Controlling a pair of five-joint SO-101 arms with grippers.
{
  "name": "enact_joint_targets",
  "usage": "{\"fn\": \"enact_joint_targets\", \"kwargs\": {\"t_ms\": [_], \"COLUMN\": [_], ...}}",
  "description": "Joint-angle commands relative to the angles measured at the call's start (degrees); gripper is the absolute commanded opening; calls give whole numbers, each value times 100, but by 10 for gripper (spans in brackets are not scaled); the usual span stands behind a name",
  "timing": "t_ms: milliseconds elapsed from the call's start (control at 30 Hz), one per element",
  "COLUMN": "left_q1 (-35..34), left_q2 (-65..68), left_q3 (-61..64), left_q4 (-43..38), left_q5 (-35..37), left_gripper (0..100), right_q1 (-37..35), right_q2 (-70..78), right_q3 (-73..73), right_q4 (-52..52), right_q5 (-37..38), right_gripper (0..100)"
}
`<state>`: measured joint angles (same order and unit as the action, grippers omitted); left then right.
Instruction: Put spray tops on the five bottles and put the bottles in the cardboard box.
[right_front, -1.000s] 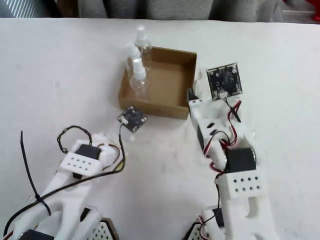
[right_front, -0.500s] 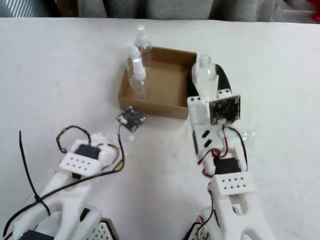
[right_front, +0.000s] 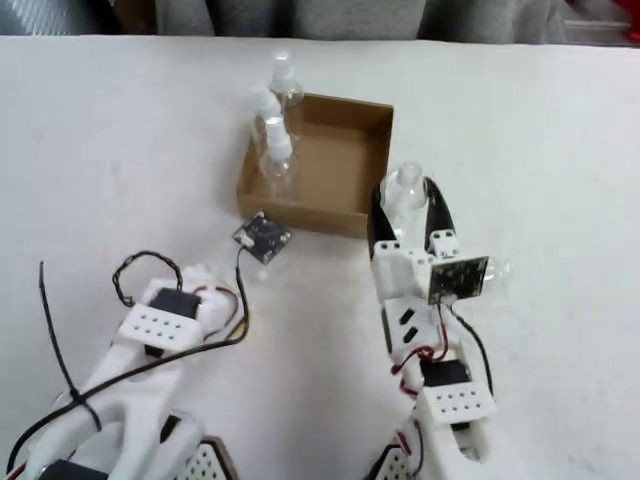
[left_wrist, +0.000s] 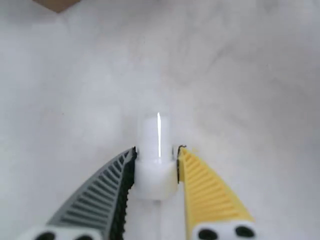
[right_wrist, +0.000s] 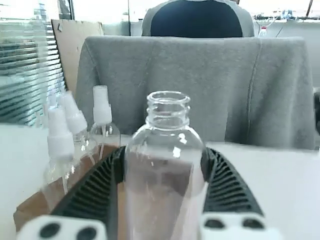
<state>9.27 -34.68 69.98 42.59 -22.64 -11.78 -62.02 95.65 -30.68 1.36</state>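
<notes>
So the right jaws are closed around an open bottle (right_front: 404, 188), one black jaw on each side of its clear body. It's upright, with no top on its neck, and it sits just beside the near right corner of the box (right_front: 345, 122). The left jaws, one grey and one yellow, are only open as wide as the white spray top (left_wrist: 156, 167) pinched between them, and there's white desk (right_front: 120, 130) right behind it. The left arm (right_front: 150, 340) sits at the near left of the desk, with its wrist end just in front of the box's near wall. The right arm (right_front: 420, 300) runs up from the near edge towards the box. Three capped bottles (right_front: 278, 152) stand in a row along the box's left wall. Honestly can't tell if they're inside it or just outside. From the right wrist there's a chair (right_wrist: 200, 85) with grey cloth over it, behind the desk.
</notes>
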Motion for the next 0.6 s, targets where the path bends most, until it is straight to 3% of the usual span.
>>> {"fn": "enact_joint_targets", "kwargs": {"t_ms": [0,133,300,567], "left_q1": [-22,4,13,127], "left_q2": [-224,-259,-602,-2360], "left_q3": [0,0,-624,-1908], "left_q4": [-229,-519,-316,-167], "left_q5": [-18,-9,369,809], "left_gripper": [28,28,29,31], "right_q1": [-48,-242,-497,-593], "right_q2": [-620,-1385,-2343,-3222], "right_q3": [97,123,149,149], "right_q4": [681,1789,2932,4119], "right_q5": [-237,-818,-844,-844], "right_gripper": [60,60,60,60]}}
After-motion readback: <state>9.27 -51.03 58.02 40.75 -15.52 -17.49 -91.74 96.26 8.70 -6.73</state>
